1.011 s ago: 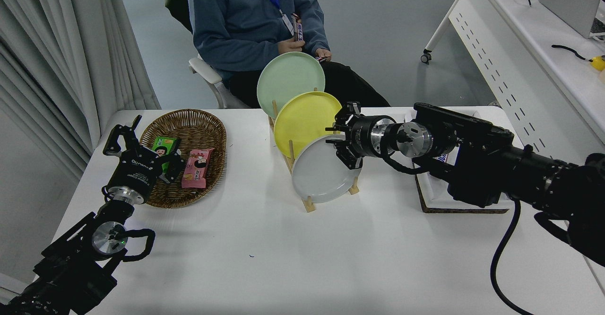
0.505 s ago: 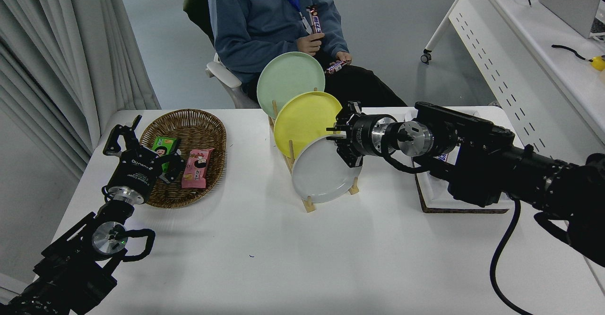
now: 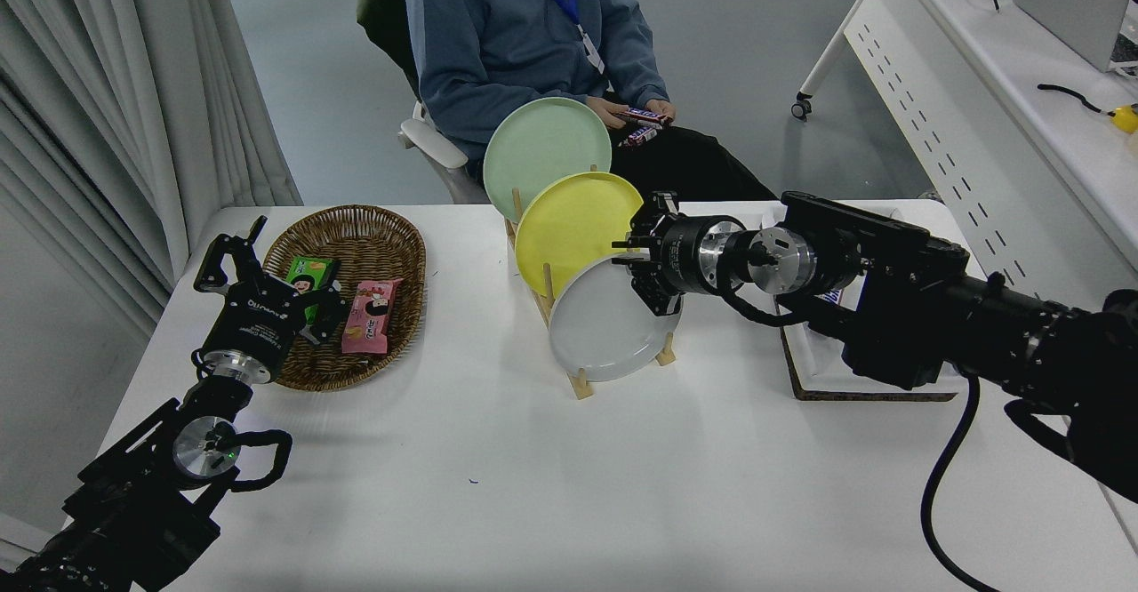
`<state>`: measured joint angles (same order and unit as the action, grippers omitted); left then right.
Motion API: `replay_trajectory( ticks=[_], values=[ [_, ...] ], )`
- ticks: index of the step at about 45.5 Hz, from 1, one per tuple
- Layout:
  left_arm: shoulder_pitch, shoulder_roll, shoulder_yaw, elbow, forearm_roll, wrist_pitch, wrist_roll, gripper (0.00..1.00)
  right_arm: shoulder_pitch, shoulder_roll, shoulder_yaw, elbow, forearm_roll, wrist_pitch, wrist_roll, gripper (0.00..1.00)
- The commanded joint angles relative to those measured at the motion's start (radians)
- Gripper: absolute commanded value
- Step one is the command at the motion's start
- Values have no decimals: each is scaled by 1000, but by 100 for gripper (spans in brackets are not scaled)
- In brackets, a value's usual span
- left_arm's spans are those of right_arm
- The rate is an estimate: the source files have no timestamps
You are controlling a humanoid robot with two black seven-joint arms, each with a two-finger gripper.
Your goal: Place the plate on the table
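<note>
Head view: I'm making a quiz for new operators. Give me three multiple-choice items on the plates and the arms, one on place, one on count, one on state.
1. Where is the grey plate?
A. flat on the table
B. upright in the wooden rack, at its front
C. in the basket

2. How many plates stand in the rack?
A. two
B. three
C. four

3. What is the right pincer doing?
A. parked at the lower left
B. holding the green plate
C. at the grey plate's upper right rim

Key:
1 B, the grey plate stands on edge in front of the yellow plate.
2 B, grey, yellow and green plate.
3 C, its fingers sit at that rim; whether they grip it is unclear.
</note>
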<state>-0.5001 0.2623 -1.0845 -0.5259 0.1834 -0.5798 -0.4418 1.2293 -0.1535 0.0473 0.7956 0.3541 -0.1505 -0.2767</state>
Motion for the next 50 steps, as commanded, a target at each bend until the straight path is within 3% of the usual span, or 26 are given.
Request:
replay_trajectory(
  ticks=[1,23,31,50],
  values=[
    [0,0,0,0,-1,0,0,100,6,-8,2,1,0,2,-13,13],
    [0,0,0,0,-1,0,0,100,9,-6,12,-4,-3,2,-19,8],
    [0,0,0,0,1,0,0,100,7,-6,12,-2,-4,5,-19,0],
    [0,0,0,1,-1,0,0,100,10,-29,32,4,-9,19,-25,0]
  ],
)
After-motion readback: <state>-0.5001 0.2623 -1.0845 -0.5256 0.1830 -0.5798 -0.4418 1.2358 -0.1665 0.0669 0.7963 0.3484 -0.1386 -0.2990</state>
